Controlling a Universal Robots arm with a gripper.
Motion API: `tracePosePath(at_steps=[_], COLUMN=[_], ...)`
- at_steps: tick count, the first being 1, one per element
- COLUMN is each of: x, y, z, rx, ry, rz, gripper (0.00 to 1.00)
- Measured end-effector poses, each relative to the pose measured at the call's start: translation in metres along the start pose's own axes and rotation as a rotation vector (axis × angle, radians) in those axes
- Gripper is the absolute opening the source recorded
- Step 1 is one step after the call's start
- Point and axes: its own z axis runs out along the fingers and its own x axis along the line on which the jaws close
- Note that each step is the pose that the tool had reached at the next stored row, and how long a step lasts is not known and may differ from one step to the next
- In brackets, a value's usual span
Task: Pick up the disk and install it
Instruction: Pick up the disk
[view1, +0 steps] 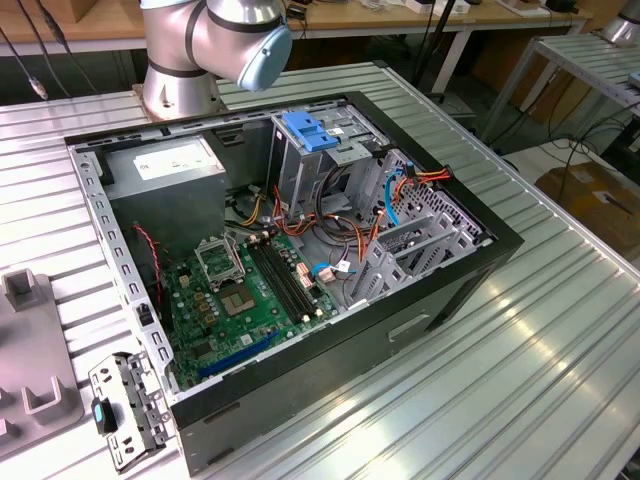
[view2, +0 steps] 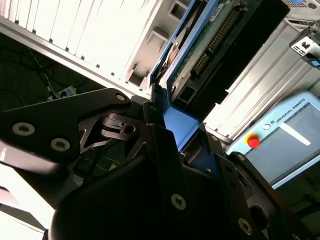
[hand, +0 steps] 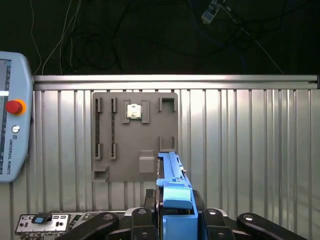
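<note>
Where the item lies: flat rectangular disk (hand: 171, 172), dark body in a bright blue plastic carrier, lifted off the tabletop and held in the hand.
Hand: black two-fingered hand (view2: 180, 131) on the arm, clamped on the near end of the disk's carrier, one finger on either side.
Direction from hand: the disk sits directly ahead of the fingers, in contact with them.
Long axis: runs straight out from the hand along its line of reach. It is seen edge-on in the first wrist view, with the far end pointing toward the tabletop.
Tabletop: ribbed silvery metal tabletop (view1: 560, 340).
Beneath the disk: flat grey plastic tray with slots (hand: 120, 140), lying on the tabletop. The disk's far end is judged to be apart from it.
Case: open black tower computer case (view1: 470, 290) with a green board inside, standing on the tabletop.
Cage: tall metal cage (view1: 300, 175) inside the case, topped by a wide blue plastic latch (view1: 308, 132).
Bracket: perforated metal bracket plate (view1: 125, 410), just beside the case's corner. It is also seen close to the hand in the first wrist view, so the hand is judged to be over the tray side of the case.
Pendant: pale control pendant with a red button (hand: 12, 125), beside the tray.
Progress: pick-up judged done. The disk is outside the case and not installed.
</note>
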Motion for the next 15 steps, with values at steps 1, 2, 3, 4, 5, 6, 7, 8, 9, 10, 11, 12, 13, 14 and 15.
tracePosePath(at_steps=[1, 2, 3, 4, 5, 6, 7, 8, 9, 10, 11, 12, 13, 14, 15], x=[0.0014, 0.0017, 0.0018, 0.0019, 0.0020, 0.0020, 0.0021, 0.0021, 0.0021, 0.0020, 0.0020, 0.0020, 0.0020, 0.0020, 0.0019], y=[-0.0003, -0.0009, -0.0018, -0.0029, -0.0039, -0.0047, -0.0062, -0.0076, -0.0088, -0.0101, -0.0113, -0.0129, -0.0140, -0.0152, -0.0170], z=[0.0000, 0.0000, -0.0001, 0.0000, 0.0000, 0.0000, 0.0000, 0.0000, 0.0000, 0.0000, 0.0000, 0.0000, 0.0000, 0.0000, 0.0000], rx=[0.0001, 0.0002, 0.0000, 0.0002, 0.0001, 0.0001, 0.0001, 0.0001, 0.0001, 0.0001, 0.0002, 0.0001, 0.0000, 0.0001, 0.0000], ry=[0.0000, -0.0001, 0.0000, 0.0000, 0.0001, 0.0001, 0.0002, 0.0002, 0.0001, 0.0002, 0.0002, 0.0002, 0.0002, 0.0002, 0.0002], rz=[0.000, 0.000, 0.000, 0.000, 0.000, 0.000, 0.000, 0.000, 0.000, 0.000, 0.000, 0.000, 0.000, 0.000, 0.000], gripper=[0.37, 0.37, 0.37, 0.37, 0.37, 0.37, 0.37, 0.37, 0.37, 0.37, 0.37, 0.37, 0.37, 0.37, 0.37])
